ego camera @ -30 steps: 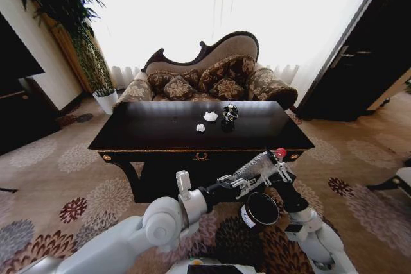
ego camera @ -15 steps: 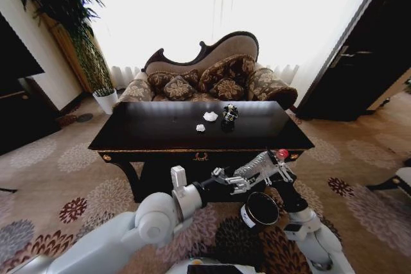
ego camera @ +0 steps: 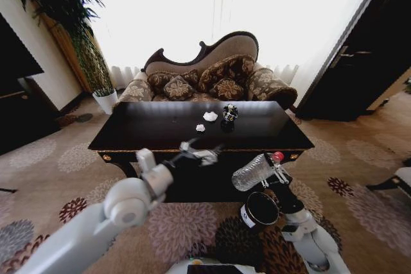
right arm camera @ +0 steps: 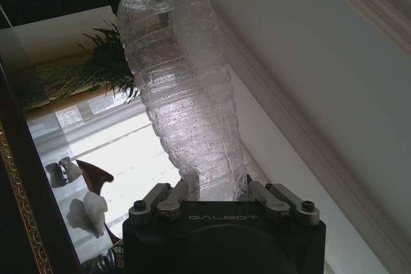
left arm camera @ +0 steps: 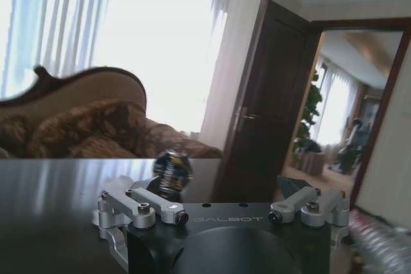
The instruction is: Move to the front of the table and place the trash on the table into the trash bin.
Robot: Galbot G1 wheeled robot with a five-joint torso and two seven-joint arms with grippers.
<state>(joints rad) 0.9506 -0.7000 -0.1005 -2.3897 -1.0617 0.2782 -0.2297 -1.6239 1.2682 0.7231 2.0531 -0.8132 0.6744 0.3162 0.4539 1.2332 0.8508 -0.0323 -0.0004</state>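
My right gripper (ego camera: pixel 272 172) is shut on the neck of the clear plastic bottle (ego camera: pixel 252 172), whose red cap (ego camera: pixel 277 156) points right. It holds the bottle just above the round dark trash bin (ego camera: pixel 260 211) on the carpet, in front of the table (ego camera: pixel 148 139). In the right wrist view the bottle (right arm camera: pixel 186 107) rises out of the closed fingers (right arm camera: pixel 168 198). My left gripper (ego camera: pixel 200 153) hovers open at the table's front edge. Two white paper wads (ego camera: pixel 210 116) (ego camera: pixel 201 128) and a dark crumpled object (ego camera: pixel 229 113) lie mid-table. The left wrist view shows that dark object (left arm camera: pixel 170 172) beyond the open gripper (left arm camera: pixel 221 213).
A patterned sofa (ego camera: pixel 205 72) stands behind the table. A potted plant (ego camera: pixel 106 99) is at the back left and a dark door (ego camera: pixel 363 56) at the right. Patterned carpet (ego camera: pixel 58 165) lies open to the table's left.
My left gripper has drawn away from the bottle, swinging left and up to the table's front edge. The bottle stays in my right gripper over the bin.
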